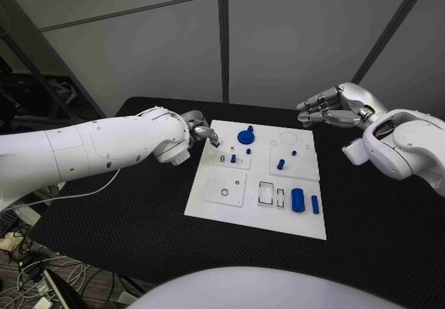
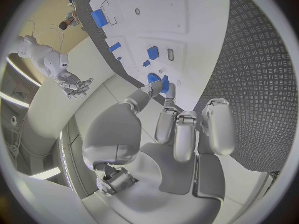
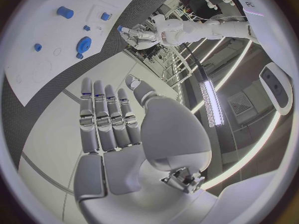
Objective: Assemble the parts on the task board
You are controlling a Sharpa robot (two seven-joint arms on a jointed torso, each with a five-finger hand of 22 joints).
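Pinching a small blue part (image 1: 215,144), left hand (image 1: 197,133) overhangs the task board (image 1: 260,222).

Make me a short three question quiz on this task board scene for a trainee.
1. True or false: the right hand holds a blue part.
2. What does the left hand pinch? A) a small blue part B) a cable C) nothing
3. Fill in: the round blue part lies on the white ____.

Key: 1 false, it is open above the table, beyond the task board. 2 A. 3 task board.
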